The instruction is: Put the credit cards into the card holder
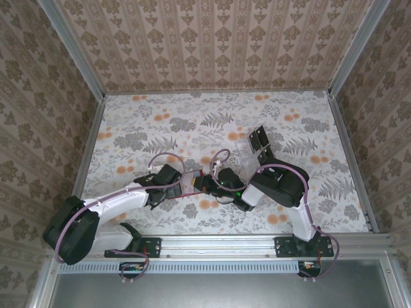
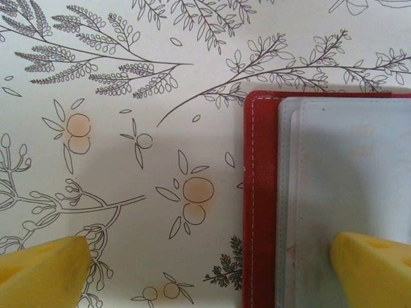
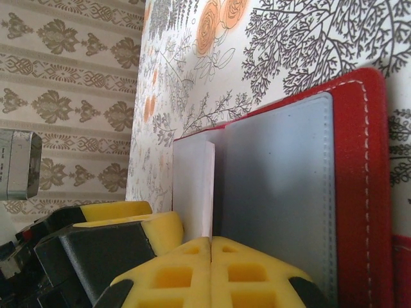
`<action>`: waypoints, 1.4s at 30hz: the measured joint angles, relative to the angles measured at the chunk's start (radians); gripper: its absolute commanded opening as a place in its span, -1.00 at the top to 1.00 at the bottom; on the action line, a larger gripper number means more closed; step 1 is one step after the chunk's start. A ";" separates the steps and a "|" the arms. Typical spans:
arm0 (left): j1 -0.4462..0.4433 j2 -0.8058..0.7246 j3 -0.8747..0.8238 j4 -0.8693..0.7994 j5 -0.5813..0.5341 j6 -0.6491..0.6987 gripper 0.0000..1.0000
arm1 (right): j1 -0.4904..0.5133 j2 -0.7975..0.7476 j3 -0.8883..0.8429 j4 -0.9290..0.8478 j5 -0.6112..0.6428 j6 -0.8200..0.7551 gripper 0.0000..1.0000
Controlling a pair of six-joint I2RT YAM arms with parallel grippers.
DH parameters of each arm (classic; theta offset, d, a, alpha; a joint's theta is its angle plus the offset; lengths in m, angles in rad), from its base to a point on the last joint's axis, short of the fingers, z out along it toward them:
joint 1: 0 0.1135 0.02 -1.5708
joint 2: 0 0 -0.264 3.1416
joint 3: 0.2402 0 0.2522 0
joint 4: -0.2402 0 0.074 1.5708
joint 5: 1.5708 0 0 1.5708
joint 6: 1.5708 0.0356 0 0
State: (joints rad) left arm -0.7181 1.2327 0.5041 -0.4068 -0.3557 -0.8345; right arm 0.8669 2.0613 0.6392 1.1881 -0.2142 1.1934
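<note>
The card holder lies opened flat on the flowered bench, red cover down and greyish pockets up, between the two arms. The left hand hangs over its edge with the jaws spread wide, gripping nothing; one yellow fingertip sits above the grey inside, the other over bare bench. The right hand is closed, its tips pressed together at the foot of a pale inner leaf (whether that leaf is actually nipped cannot be told). The credit cards lie farther back on the bench, well apart from the holder.
</note>
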 measured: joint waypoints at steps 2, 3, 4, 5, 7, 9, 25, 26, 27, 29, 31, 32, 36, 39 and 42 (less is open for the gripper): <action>0.000 0.000 0.000 0.000 0.000 0.000 -0.99 | 0.000 0.000 -0.004 0.006 0.000 0.010 1.00; 0.000 0.000 0.000 0.000 0.000 0.000 -1.00 | 0.000 0.000 -0.007 0.010 0.000 0.014 1.00; 0.000 0.000 0.000 0.000 0.000 0.000 -1.00 | 0.000 0.000 -0.008 0.012 0.000 0.016 1.00; 0.000 0.000 0.000 0.000 0.000 0.000 -1.00 | 0.000 0.000 -0.008 0.013 0.000 0.018 1.00; 0.000 0.000 0.000 0.000 0.000 0.000 -1.00 | 0.000 0.000 -0.011 0.015 0.000 0.023 1.00; 0.000 0.000 0.000 -0.001 0.000 0.000 -1.00 | 0.000 0.000 -0.013 0.018 0.000 0.032 1.00; 0.000 0.000 0.000 -0.001 0.000 0.000 -1.00 | -0.005 0.010 0.054 -0.074 -0.057 0.045 1.00; 0.000 0.000 0.000 -0.001 0.000 0.000 -1.00 | -0.005 0.011 0.061 -0.083 -0.061 0.044 1.00; 0.000 0.000 0.000 -0.001 0.000 0.000 -1.00 | -0.005 0.013 0.068 -0.094 -0.066 0.043 1.00; 0.000 0.000 0.000 -0.001 0.000 0.000 -1.00 | -0.005 0.014 0.084 -0.116 -0.076 0.040 1.00; 0.000 0.000 0.000 -0.001 0.000 0.000 -1.00 | -0.005 0.014 0.101 -0.145 -0.086 0.037 1.00; 0.000 0.000 0.000 -0.001 0.000 0.000 -1.00 | -0.005 0.014 0.110 -0.160 -0.090 0.035 1.00; 0.008 0.000 0.012 -0.024 0.002 0.001 -1.00 | -0.005 0.013 0.148 -0.226 -0.113 0.013 0.71; 0.039 -0.014 0.017 -0.039 0.017 0.002 -1.00 | -0.009 -0.014 0.171 -0.285 -0.138 -0.020 0.28; 0.092 -0.058 0.025 -0.059 0.026 0.001 -1.00 | -0.014 -0.062 0.188 -0.390 -0.148 -0.068 0.09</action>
State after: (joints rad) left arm -0.6258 1.1748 0.5293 -0.4656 -0.3302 -0.8333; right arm 0.8524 1.9991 0.8268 0.7979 -0.3622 1.1252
